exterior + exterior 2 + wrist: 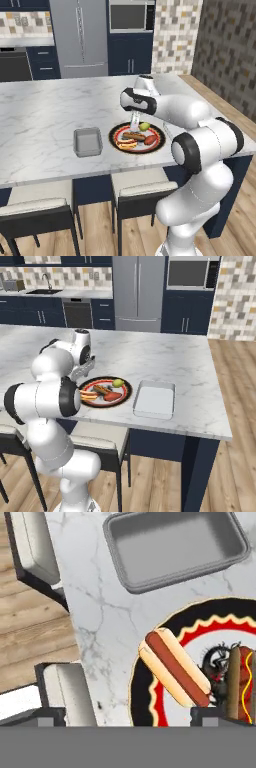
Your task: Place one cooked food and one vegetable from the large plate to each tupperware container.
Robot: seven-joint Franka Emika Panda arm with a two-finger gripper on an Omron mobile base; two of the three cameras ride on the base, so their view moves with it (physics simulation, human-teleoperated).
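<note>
The large plate [159, 141] [125, 387] [145, 699], black with a red rim, lies near the counter's front edge. On it are a hot dog in a bun [127, 144] [88, 396] [174, 667], a second hot dog in a brown bun with mustard, a reddish sweet potato and a yellow-green ball [144, 126] [118, 383]. The small grey tupperware container [88, 141] [175, 547] stands left of the plate, and the larger pale one [154, 398] to its right. Both hold nothing. My gripper [135, 120] [130, 716] hangs open just above the plate's left part, with nothing between its fingers.
Two stools [35, 205] [144, 192] stand under the counter's front edge [60, 177], one of them right below the plate. Wooden floor lies beyond that edge. The marble counter [50, 110] stretches wide behind the plate and containers.
</note>
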